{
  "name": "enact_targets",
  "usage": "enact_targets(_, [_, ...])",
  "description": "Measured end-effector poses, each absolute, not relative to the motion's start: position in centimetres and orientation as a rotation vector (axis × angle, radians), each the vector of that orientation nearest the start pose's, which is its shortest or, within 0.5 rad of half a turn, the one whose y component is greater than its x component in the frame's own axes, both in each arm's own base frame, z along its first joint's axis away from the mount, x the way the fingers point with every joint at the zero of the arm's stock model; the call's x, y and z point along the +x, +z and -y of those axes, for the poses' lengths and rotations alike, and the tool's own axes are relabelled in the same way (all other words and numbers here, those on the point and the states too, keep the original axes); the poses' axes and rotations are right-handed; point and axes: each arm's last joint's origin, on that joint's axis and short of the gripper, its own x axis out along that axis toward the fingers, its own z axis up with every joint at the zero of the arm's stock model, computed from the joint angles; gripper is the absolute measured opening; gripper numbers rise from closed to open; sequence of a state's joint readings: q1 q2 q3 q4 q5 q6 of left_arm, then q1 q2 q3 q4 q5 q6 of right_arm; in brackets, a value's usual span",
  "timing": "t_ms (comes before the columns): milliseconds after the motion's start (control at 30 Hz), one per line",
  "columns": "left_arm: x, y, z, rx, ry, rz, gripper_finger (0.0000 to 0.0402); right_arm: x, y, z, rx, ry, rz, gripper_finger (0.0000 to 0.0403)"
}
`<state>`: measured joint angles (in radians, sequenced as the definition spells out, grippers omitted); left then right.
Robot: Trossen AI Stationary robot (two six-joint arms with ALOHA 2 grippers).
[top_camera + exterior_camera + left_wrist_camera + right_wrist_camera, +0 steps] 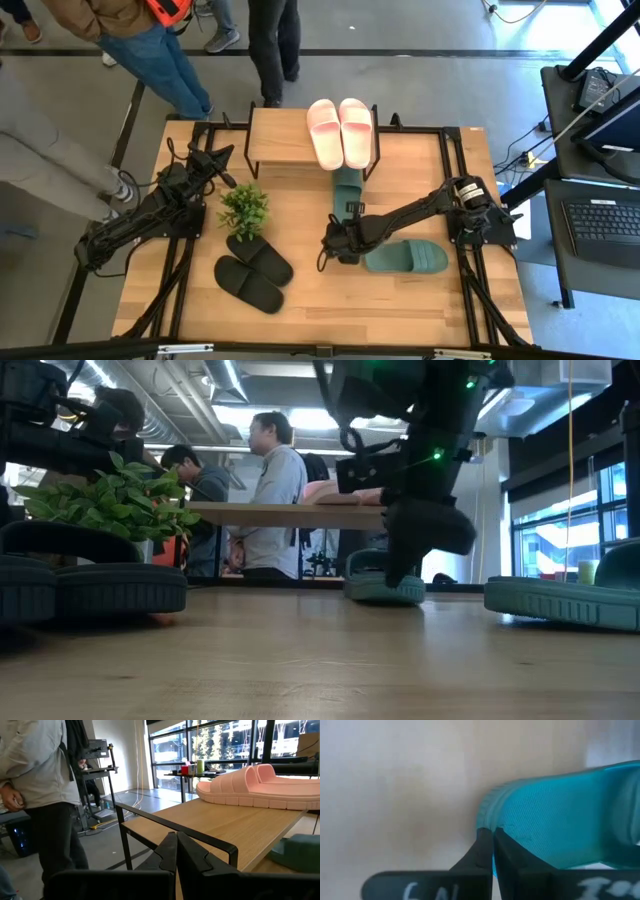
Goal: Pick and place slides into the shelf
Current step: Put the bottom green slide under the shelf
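On the left side of the desk (300, 320) your left hand (222, 160) waits near the far-left corner, beside the shelf (280, 140), and its fingers are together and hold nothing. A small plant (243, 208) stands in front of it, and the black pair (252, 270) lies toward the near edge, not yet moved.

On the shelf top, at its right end, the pink pair (339, 131) is already placed. One green slide (347, 187) lies partly under the shelf, at the far middle of the desk.

Your right hand (335, 247) is low in the middle of the desk, touching the heel end of that slide, while the other green slide (406, 257) lies flat toward the right edge. Its fingers look pressed together against the rim of the slide, not around it.

I judge you are at the push of the green slide partly under the shelf. Next, you should keep the fingers shut and push it further under the shelf.
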<state>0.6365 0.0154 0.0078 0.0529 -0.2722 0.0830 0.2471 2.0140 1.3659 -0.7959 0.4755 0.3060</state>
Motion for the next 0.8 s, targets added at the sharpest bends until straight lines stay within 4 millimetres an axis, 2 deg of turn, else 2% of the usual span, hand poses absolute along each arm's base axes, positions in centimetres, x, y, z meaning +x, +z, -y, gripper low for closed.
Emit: enact_targets(800, [7.3, 17.0, -6.4, 0.115, 0.91, -0.006, 0.0, 37.4, 15.0, -1.1, -0.313, -0.505, -1.366, 0.0004])
